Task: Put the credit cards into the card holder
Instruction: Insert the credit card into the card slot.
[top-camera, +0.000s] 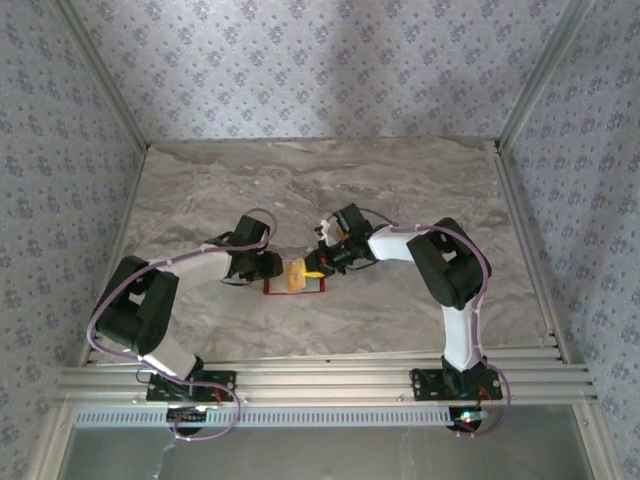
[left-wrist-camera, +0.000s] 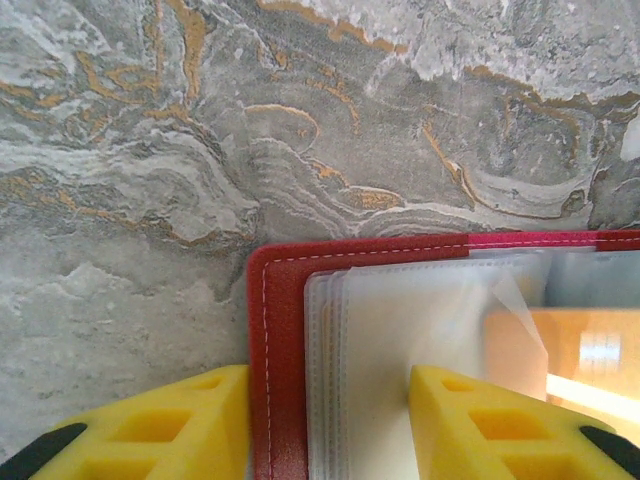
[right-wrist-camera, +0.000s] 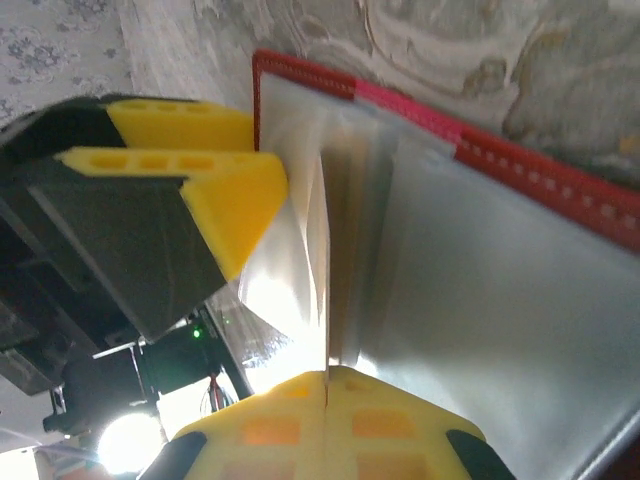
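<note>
- top external: both arms meet over the middle of the table (top-camera: 400, 190). the card holder (top-camera: 296, 290) lies open and flat right beneath the two claws, with the left claw (top-camera: 283, 270) over one side and the right claw (top-camera: 325, 262) over the other. there's a yellow blob (top-camera: 297, 275) between them, and i can't tell if it's a finger or a credit card.
- left wrist: the left claw (left-wrist-camera: 330, 378) has its jaws spread. the outer finger (left-wrist-camera: 190, 415) is down on the table just beside the holder's red stitched edge, and the inner one rests on the clear sleeves (left-wrist-camera: 400, 320). to me that reads as pinning the holder down, not pinching it. past the inner finger there's a tan patch (left-wrist-camera: 590, 360) behind the plastic. it might be a card or it might be the other claw, honestly can't say.
- right wrist: the right claw (right-wrist-camera: 325, 385) is clenched, fingers flush together. a thin leaf runs straight up from the seam between them, so it looks nipped, but i can't swear to it. i also can't tell if it's a sleeve or a card. the left claw's fingers sit across from it, and the holder's red rim lies beyond.
- my read: this is the fiddly bit, getting a pocket open or a card started into it. no card looks clearly seated yet.
- the next move calls for a slow slide in line with the sleeve, with the holder pressed flat. otherwise it'll skate on that marble top.
</note>
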